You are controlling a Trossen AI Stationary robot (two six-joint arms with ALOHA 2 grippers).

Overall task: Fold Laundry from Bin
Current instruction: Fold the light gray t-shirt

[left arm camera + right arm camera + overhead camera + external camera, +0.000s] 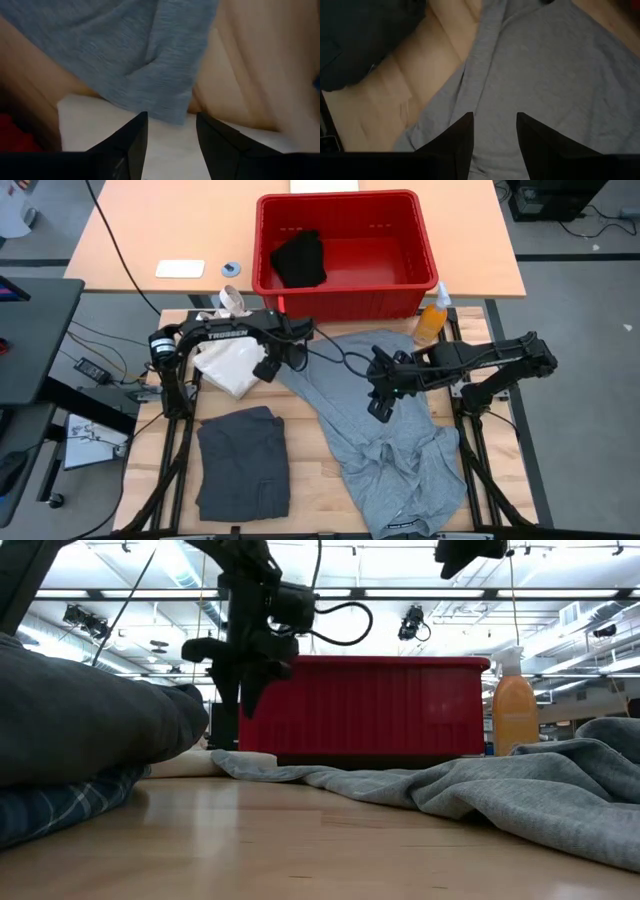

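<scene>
A: High view: where does the light grey cotton garment (pixel 385 445) lie?

B: Spread crumpled on the wooden tabletop (pixel 310 480), below the red plastic bin (pixel 345 252).

A: The grippers?

B: Left gripper (pixel 268 369) and right gripper (pixel 380 408) hover over it, fingers parted, holding nothing.

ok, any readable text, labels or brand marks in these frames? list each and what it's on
"TROSSEN": white letters on the upper link of the left arm, high view.
Small white mark at the near hem of the light grey garment: too small to read.
White card on the far table: no text can be made out.
Orange spray bottle: no label readable.
Red bin: no markings visible.
Wrist views: no text.
</scene>
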